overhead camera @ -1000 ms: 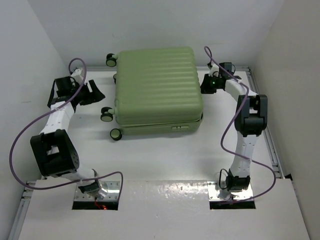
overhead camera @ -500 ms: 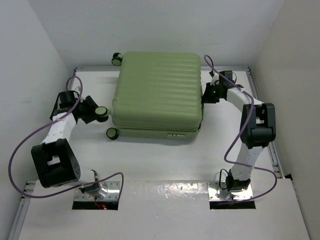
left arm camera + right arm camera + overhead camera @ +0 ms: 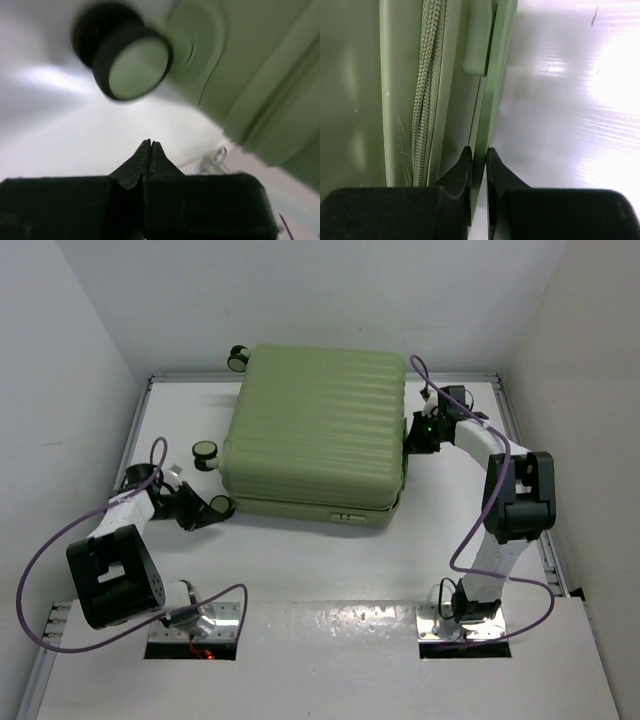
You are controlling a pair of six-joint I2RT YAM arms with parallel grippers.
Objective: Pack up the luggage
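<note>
Pinching only a thin rim of the luggage (image 3: 315, 420), the right pincer (image 3: 478, 152) may slip; the left pincer (image 3: 150, 145), closed on nothing, gives no support

The luggage (image 3: 318, 425) is showing a light-green shell ribbed in parallel ridges, its zipper (image 3: 425, 100) running the same pale green. Its wheels (image 3: 206, 450) are showing black rims around pale-green hubs. The table (image 3: 300, 570) is gleaming white — the arms (image 3: 482, 550) are wearing white and black, trailing purple cables (image 3: 453, 558).
</note>
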